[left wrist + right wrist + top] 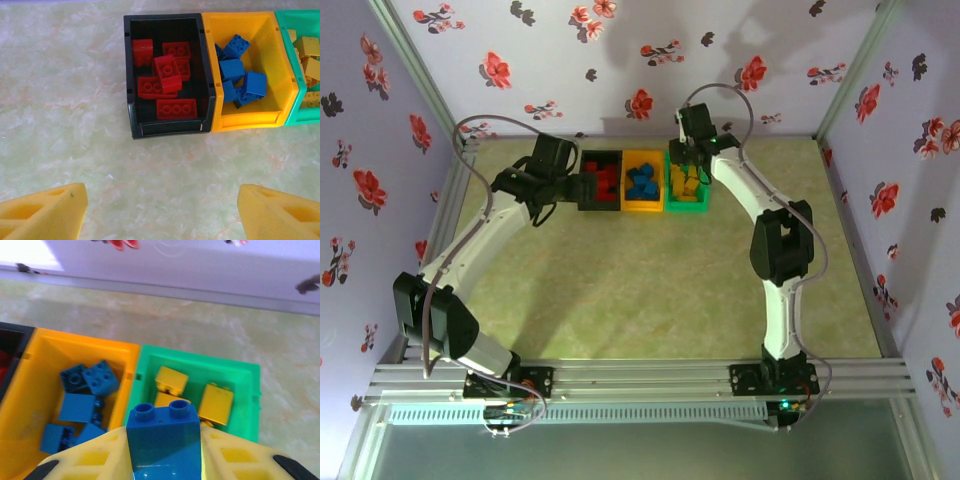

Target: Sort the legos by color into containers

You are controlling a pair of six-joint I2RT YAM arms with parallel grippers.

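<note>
**Robot test cell, laboratory-type enclosure**

The left arm [485, 240] and right arm [740, 190], both white and black, are bolted side by side to an aluminium extrusion rail [640, 375] at the near edge of a table. Grey cables [718, 86] loop from their joints. Aluminium corner posts [420, 75] frame the space. The back wall [650, 60] and side walls [360, 180] carry a printed pattern of red and black flowers on a pale ground. The table top [620, 290] is a pale green marbled sheet.

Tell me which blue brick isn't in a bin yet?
The blue brick pinched in the right gripper; the other blue bricks all lie in the orange bin.
</note>
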